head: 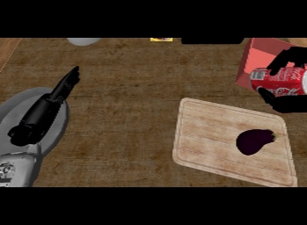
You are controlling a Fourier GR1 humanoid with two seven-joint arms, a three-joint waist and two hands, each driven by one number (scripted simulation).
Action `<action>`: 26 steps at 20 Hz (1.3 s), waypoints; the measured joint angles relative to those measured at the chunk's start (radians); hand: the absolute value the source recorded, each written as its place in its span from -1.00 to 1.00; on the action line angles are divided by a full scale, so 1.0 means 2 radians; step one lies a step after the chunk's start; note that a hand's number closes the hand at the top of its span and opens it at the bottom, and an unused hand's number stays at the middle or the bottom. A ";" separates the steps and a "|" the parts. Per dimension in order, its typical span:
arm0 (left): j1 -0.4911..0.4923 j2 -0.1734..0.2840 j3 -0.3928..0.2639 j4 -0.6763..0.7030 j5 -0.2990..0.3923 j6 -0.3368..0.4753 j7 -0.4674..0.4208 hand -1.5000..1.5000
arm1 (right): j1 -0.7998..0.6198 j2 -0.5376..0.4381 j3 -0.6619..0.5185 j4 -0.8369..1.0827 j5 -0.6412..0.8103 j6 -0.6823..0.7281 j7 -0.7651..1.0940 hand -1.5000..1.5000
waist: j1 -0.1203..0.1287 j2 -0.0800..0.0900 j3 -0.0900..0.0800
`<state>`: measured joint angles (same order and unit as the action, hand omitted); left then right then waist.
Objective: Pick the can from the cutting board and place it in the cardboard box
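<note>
Head view: lying sideways at the upper right of the frame, a red can (284, 82), being clasped by the right hand (297, 104), with black fingers (292, 56) curling over the top and the thumb wrapping underneath. Hovering over the open reddish cardboard box (259, 52) at the frame's upper right edge, well clear of the cutting board (207, 140). Sitting at lower right, the pale wooden board, carrying a dark purple eggplant-like object (253, 140) toward its right half. Stretching up at the left of the frame, the left hand (63, 88), with fingers straight and together, holding nothing, pointing toward the upper middle. Spreading beneath that forearm at lower left, a grey round plate (6, 118). Peeking in along the top edge, a pale rounded object (83, 41) and a small yellow item (161, 39), too cropped for identifying.
</note>
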<state>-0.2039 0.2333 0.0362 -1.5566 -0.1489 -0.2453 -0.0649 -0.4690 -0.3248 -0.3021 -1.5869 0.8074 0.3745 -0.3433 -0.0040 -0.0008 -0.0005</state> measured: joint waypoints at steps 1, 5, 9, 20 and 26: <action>0.001 0.003 0.004 0.000 0.003 -0.004 -0.003 0.00 | -0.018 -0.009 -0.015 0.013 -0.006 0.005 0.013 1.00 | 0.002 0.000 0.000; -0.017 -0.002 0.002 0.013 0.000 -0.003 -0.001 0.00 | -0.074 -0.041 -0.059 0.093 -0.017 -0.007 0.033 1.00 | 0.006 0.002 0.000; -0.018 -0.002 0.003 0.018 -0.002 -0.003 -0.008 0.00 | -0.131 -0.082 -0.070 0.202 0.000 -0.038 0.024 1.00 | 0.011 0.004 0.000; -0.025 -0.009 -0.005 0.023 -0.008 -0.005 -0.017 0.00 | -0.187 -0.201 -0.024 0.457 0.088 -0.033 -0.059 1.00 | 0.026 0.011 0.001; -0.038 -0.013 -0.008 0.026 -0.010 -0.006 -0.012 0.00 | -0.211 -0.239 0.013 0.558 0.135 -0.019 -0.099 -1.00 | 0.033 0.014 0.002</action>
<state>-0.2798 0.2082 0.0199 -1.5048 -0.1685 -0.2564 -0.0892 -0.8915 -0.8033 -0.2765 -0.4710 1.0774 0.3359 -0.5408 0.0623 0.0263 0.0030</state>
